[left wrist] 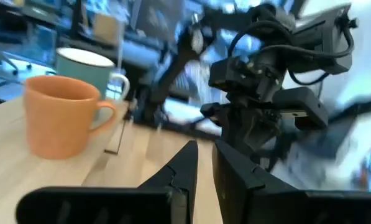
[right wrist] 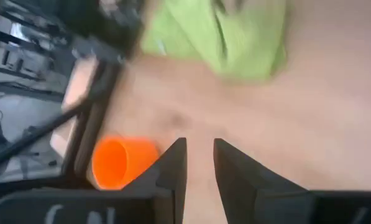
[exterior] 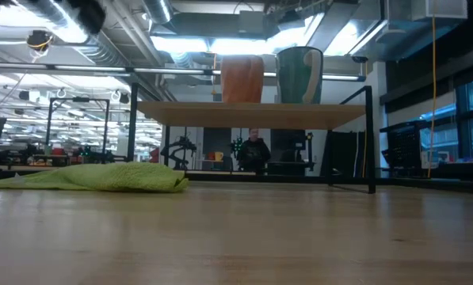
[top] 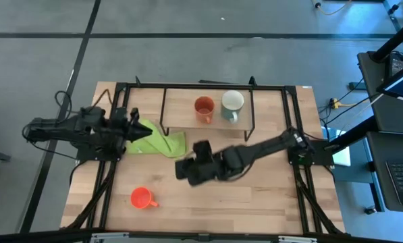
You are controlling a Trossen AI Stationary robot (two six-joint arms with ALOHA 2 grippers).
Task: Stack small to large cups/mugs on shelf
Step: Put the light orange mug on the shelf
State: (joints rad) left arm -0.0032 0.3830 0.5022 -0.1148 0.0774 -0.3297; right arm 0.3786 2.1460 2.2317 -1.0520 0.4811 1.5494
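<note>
The brown-orange mug (top: 203,108) and the pale green mug (top: 232,104) stand upright side by side on the light-wood shelf (top: 181,101); the low view shows them on its board (exterior: 252,115). The orange-red mug (top: 142,198) sits on the tabletop near the near-left corner and also shows in the right wrist view (right wrist: 117,163). My right gripper (top: 181,170) hovers mid-table, fingers slightly open, pointing toward that mug and short of it. My left gripper (top: 138,127) moves nearly shut over the lime-green cloth.
The lime-green cloth (top: 157,142) lies crumpled on the tabletop left of the shelf, between both grippers. Black frame rails (top: 110,189) run along the table's left and right sides. A person (exterior: 254,150) stands far behind the table. Bare wood lies around the orange-red mug.
</note>
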